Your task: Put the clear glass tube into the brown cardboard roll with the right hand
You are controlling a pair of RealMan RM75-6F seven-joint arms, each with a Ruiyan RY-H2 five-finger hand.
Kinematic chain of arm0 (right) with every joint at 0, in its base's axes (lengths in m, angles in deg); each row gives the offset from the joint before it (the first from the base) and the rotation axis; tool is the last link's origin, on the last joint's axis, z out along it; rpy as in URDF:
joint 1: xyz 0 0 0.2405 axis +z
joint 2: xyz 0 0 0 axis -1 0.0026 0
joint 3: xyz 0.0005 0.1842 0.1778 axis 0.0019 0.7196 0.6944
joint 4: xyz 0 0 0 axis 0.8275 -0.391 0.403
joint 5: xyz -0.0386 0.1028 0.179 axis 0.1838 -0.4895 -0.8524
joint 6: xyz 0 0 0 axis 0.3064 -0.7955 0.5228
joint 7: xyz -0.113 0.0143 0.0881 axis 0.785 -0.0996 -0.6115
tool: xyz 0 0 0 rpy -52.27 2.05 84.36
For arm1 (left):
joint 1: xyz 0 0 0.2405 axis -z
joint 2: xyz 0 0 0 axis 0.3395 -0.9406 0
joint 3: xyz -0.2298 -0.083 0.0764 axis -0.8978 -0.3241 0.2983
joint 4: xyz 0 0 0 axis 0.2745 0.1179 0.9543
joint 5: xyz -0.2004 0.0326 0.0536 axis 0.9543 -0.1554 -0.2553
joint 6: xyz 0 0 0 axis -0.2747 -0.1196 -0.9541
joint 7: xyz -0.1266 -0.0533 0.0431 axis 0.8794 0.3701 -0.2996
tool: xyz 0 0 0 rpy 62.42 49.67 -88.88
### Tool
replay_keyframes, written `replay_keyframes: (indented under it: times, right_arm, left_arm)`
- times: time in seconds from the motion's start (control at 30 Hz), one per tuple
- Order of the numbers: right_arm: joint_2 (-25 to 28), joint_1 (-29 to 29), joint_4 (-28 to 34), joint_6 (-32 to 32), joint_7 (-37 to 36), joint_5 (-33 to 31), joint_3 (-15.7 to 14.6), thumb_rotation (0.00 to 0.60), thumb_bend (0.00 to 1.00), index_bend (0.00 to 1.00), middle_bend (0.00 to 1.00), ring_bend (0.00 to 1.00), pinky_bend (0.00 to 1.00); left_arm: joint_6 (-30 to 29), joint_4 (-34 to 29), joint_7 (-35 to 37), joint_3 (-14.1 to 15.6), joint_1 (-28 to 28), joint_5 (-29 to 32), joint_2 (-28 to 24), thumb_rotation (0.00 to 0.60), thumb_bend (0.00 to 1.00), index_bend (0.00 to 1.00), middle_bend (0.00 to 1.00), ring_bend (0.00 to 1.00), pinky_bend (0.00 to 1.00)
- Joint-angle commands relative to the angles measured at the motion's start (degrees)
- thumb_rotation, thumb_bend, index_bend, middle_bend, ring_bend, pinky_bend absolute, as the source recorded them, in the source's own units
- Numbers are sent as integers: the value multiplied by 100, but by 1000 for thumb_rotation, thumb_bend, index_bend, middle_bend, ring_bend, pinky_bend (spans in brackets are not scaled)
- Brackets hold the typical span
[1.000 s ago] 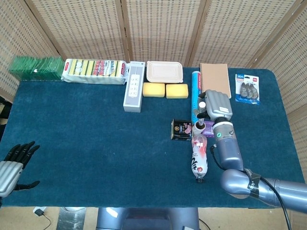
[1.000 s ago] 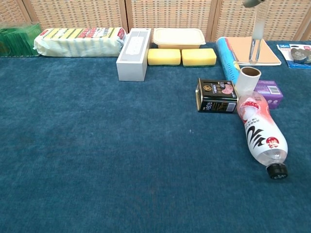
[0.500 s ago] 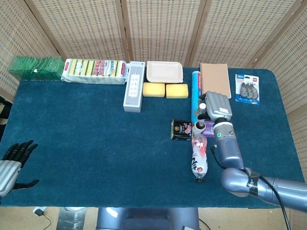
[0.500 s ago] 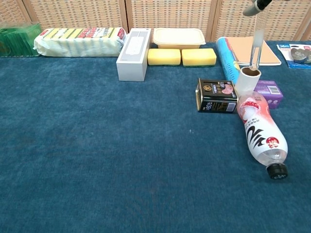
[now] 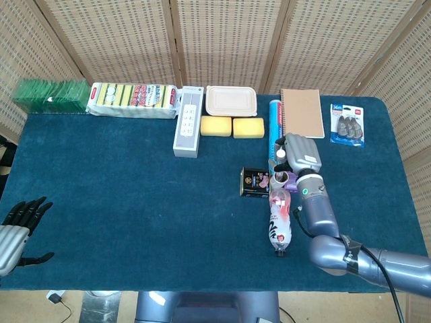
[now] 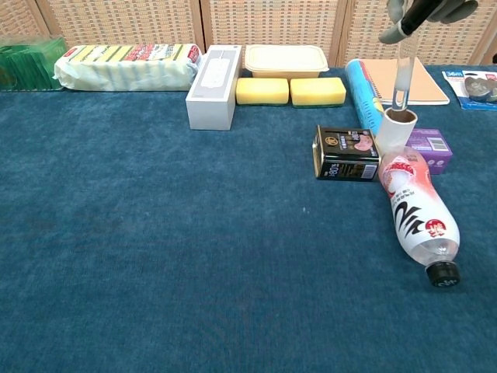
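Compared with a second ago, the right hand [image 6: 432, 9] has come lower and shows more fully at the top of the chest view, and the clear glass tube [image 6: 401, 74] it carries has dropped with it — its lower end is now at the mouth of the brown cardboard roll [image 6: 395, 130], where earlier it hung clearly above and a little to the right. Whether the tip is already inside the opening cannot be told from these views. The tube hangs close to upright, its top slightly tilted.

The right hand's fingers are closed around the tube's upper end, holding it from above; in the head view the roll's rim shows just below the hand [image 5: 301, 153]. The roll stands upright on the blue table [image 6: 155, 249], between the black tin [image 6: 346, 153] and the purple box [image 6: 431, 146], with the lying plastic bottle [image 6: 415, 214] just in front of it.

The left hand [image 5: 19, 229] sits at the table's near left corner, fingers spread and holding nothing.
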Motion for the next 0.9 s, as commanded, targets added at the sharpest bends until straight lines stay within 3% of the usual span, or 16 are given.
replay_keyframes:
  times: [0.03, 0.9]
  right_arm:
    - [-30, 10, -63, 51, -77, 64, 19, 600, 487, 835, 1000, 1000, 942]
    - [-473, -1, -1143, 804, -635, 264, -213, 600, 486, 835, 1000, 1000, 941]
  left_arm:
    - [6, -2, -8, -2, 2, 6, 2, 538, 81, 21, 0, 0, 0]
    - [303, -79, -152, -78, 120, 259, 20, 542, 82, 22, 0, 0, 0]
